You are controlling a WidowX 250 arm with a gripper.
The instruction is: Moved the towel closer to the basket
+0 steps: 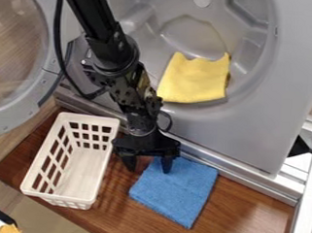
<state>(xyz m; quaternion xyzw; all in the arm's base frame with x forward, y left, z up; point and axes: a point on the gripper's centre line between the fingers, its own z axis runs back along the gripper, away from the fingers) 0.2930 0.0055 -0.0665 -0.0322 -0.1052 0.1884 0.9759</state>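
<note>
1. Before a round grey plastic drum (135, 26) with one see-through door (39, 91), looked down on brown wooden board (246, 204).
2. Counted one white slatted plastic basket (87, 118), one yellow cloth (194, 82) inside the drum, one square blue towel (178, 194) near the basket.
3. Saw one black gripper (148, 168) at the towel's upper edge, jaws apart.

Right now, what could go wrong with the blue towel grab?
The blue towel lies flat, so the gripper's open jaws might slide over it. One jaw is at the towel, the other off it, so they may pinch only an edge. The basket stands close by and could get knocked.
</note>
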